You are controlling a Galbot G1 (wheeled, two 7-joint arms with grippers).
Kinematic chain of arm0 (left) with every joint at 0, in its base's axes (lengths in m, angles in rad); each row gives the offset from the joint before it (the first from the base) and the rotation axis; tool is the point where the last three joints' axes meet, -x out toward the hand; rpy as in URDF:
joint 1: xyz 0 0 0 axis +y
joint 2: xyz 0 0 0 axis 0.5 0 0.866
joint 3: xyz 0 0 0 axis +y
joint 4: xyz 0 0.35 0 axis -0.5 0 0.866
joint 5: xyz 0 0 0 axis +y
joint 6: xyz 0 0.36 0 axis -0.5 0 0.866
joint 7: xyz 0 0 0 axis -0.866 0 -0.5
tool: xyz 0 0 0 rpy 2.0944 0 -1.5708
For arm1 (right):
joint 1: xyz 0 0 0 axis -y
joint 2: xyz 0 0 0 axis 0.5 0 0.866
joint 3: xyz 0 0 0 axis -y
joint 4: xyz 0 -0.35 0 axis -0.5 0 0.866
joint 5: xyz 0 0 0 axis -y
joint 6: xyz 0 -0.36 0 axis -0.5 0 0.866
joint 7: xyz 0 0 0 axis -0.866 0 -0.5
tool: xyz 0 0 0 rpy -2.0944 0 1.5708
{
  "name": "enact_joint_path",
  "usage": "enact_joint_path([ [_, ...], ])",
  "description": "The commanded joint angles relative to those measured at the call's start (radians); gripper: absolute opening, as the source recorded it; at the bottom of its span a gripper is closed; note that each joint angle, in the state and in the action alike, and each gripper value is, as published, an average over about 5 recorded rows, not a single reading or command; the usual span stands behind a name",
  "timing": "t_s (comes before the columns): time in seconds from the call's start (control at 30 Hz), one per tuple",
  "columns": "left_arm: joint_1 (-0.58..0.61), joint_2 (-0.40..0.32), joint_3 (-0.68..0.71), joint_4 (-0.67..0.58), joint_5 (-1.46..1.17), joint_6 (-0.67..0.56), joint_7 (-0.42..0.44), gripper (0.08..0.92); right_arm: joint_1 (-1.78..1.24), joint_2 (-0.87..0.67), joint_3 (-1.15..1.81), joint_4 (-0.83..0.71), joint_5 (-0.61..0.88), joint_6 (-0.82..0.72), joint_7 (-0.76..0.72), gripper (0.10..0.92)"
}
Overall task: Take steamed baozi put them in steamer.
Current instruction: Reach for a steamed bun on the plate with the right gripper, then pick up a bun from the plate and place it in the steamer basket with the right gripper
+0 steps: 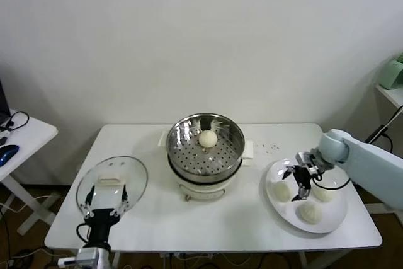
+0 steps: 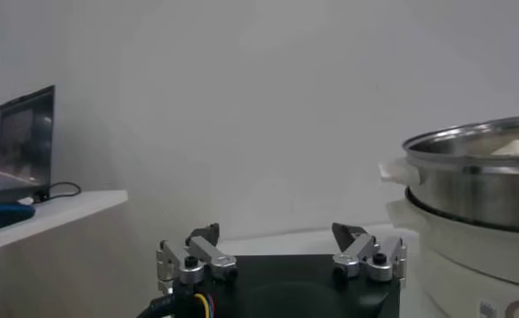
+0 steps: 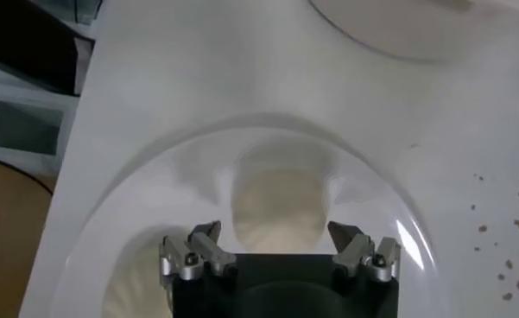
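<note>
Open right gripper [image 3: 276, 240] over smooth domed baozi [image 3: 281, 210], round plate [image 3: 112, 216].

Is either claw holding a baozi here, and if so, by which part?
Nothing is held. The right claw is open above a baozi on the plate. The left claw is open and empty near the lid.

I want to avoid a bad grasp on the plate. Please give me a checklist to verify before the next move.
1. Right end effector open: ok.
2. It hangs over a baozi on the plate, per the right wrist view, bun between the fingers: ok.
3. Fingers already touching the bun: cannot tell.
4. Neighbouring buns clear of the fingers: cannot tell.
5. Steamer uncovered, one baozi inside, room left: ok.
6. Left end effector open, raised at the table's front left, away from the steamer: ok.
</note>
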Motion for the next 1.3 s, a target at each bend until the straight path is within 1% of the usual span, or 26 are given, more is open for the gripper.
enact_joint_path([
  [0.03, 0.0, -0.001, 0.001, 0.004, 0.0, 0.0, -0.001, 0.823, -0.033, 0.028, 0.023, -0.028, -0.009, -0.004, 0.005, 0.823],
  [0.43, -0.002, -0.001, -0.003, 0.011, -0.002, -0.002, -0.001, 0.823, -0.034, 0.046, 0.023, -0.046, -0.009, -0.004, -0.01, 0.821],
  [0.53, -0.003, -0.002, -0.002, 0.012, -0.002, -0.002, -0.001, 0.823, -0.035, 0.042, 0.024, -0.046, -0.01, -0.004, -0.014, 0.799],
  [0.7, -0.002, -0.002, -0.001, 0.014, -0.001, -0.003, -0.001, 0.823, -0.036, 0.037, 0.029, -0.046, -0.008, -0.004, -0.014, 0.728],
  [0.93, -0.001, -0.003, -0.001, 0.008, -0.001, -0.002, -0.001, 0.823, -0.034, 0.026, 0.037, -0.04, 0.006, -0.005, -0.011, 0.71],
  [1.03, -0.001, -0.003, 0.0, 0.006, -0.001, -0.002, -0.001, 0.823, -0.012, 0.008, 0.032, -0.027, 0.042, -0.013, -0.008, 0.705],
  [1.13, -0.002, -0.004, 0.003, 0.003, 0.0, -0.001, -0.002, 0.823, 0.053, -0.021, -0.003, -0.008, 0.114, -0.031, -0.002, 0.707],
  [1.3, -0.002, -0.009, 0.013, -0.002, 0.006, 0.0, -0.001, 0.823, 0.277, -0.068, -0.14, 0.015, 0.323, -0.071, 0.012, 0.71],
])
